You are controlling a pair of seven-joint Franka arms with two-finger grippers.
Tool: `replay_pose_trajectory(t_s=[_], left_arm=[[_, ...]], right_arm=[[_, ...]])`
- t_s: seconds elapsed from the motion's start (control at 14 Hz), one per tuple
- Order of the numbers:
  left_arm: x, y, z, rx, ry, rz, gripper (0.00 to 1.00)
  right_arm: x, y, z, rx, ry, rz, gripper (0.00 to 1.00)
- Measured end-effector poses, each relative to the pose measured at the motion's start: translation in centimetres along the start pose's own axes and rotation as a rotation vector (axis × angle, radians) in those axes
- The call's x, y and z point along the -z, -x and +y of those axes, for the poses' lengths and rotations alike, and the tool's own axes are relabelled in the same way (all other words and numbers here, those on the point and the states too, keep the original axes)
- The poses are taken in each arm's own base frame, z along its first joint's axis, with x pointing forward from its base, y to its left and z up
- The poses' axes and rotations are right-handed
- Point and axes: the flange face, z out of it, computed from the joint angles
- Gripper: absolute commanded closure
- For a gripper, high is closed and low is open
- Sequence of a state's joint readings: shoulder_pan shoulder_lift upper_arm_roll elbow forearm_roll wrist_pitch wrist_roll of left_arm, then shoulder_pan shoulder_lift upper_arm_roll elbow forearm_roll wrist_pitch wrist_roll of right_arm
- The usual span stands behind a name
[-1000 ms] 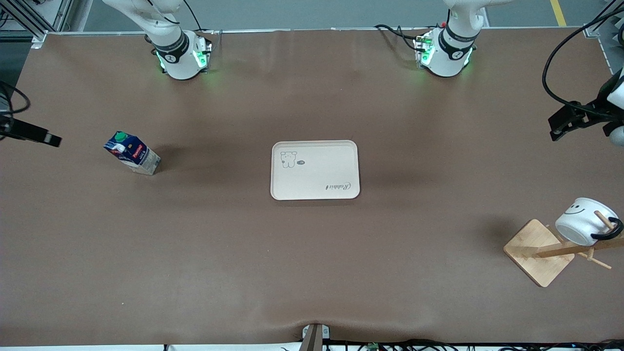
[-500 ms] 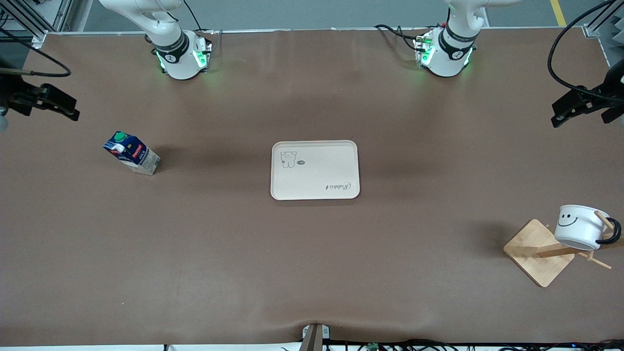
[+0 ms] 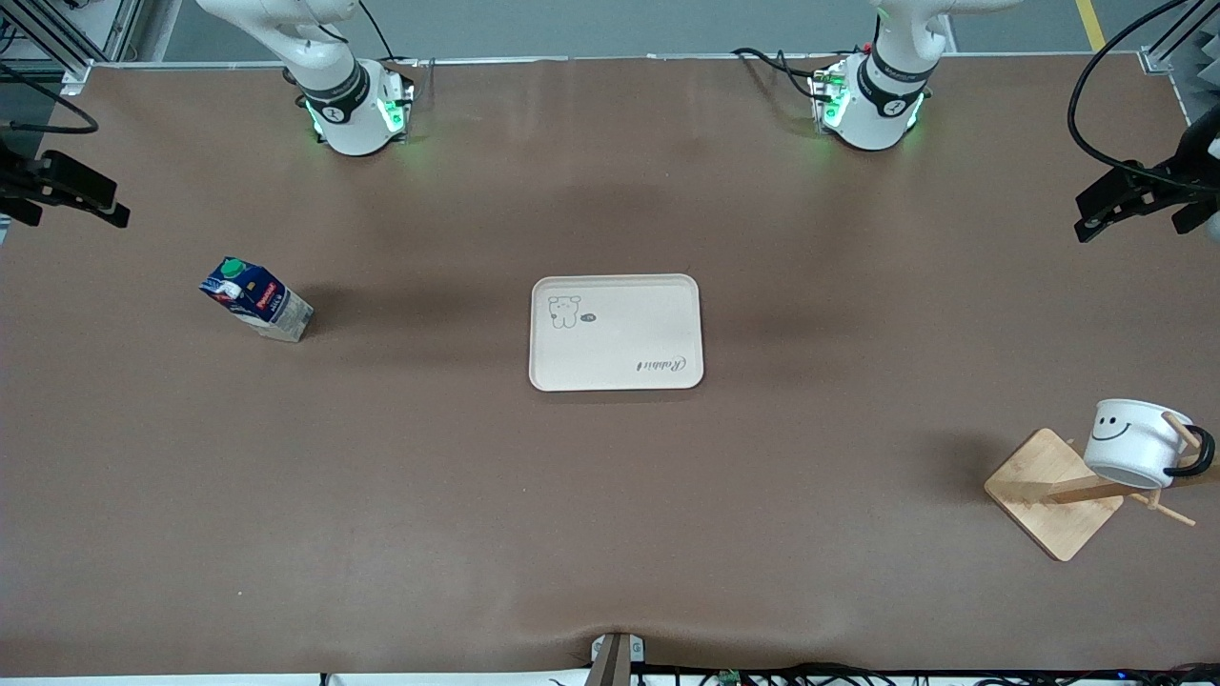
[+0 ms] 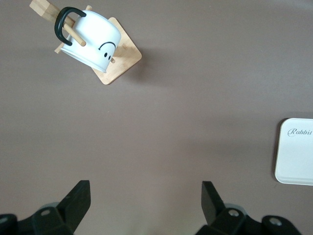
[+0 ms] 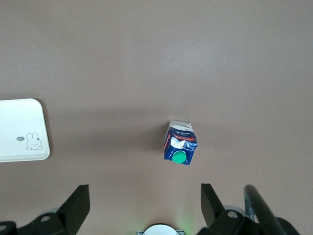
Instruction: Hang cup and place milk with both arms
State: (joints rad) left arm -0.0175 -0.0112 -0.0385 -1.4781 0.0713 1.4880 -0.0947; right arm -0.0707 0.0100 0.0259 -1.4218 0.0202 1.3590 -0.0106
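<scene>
On the wooden peg rack (image 3: 1053, 494) at the left arm's end of the table we see the small white mug with a black handle and a black smiley face (image 3: 1136, 443), its handle hooked over a peg so that it hangs tilted above the rack's square bamboo base; our left wrist view shows the same cup (image 4: 95, 36) on the rack (image 4: 120, 61). Toward the right arm's end stands the small dark blue and white milk carton with a green round cap and a red label band (image 3: 255, 299), upright on the brown table cover (image 3: 610, 495) and well apart from everything else; our right wrist view looks down on its cap (image 5: 180, 143). Between the carton and the rack, at the middle of the table, lies a cream rectangular tray printed with a little rabbit and the word Rabbit (image 3: 616, 332), with nothing on it. Our left gripper (image 4: 145, 201) hangs over the bare cover near that arm's end of the table, its fingers (image 4: 76, 199) spread wide and holding nothing. Our right gripper (image 5: 145, 203) hangs likewise over the cover near its own end, fingers (image 5: 77, 201) spread and empty.
</scene>
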Motion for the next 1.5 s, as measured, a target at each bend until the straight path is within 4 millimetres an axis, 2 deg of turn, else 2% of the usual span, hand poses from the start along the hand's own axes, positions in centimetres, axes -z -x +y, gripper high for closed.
replay_pose_trajectory(t_s=[0.57,1.5], left_arm=[[-0.74,-0.06,-0.79,0.013,-0.002,-0.016,0.00],[-0.36,0.17,-0.92,0.015,-0.001,-0.009,0.00]], right_arm=[[0.08,0.05,-0.33,0.015,0.000,0.004,0.00],[-0.06,0.06,-0.28,0.017,0.000,-0.001,0.00]])
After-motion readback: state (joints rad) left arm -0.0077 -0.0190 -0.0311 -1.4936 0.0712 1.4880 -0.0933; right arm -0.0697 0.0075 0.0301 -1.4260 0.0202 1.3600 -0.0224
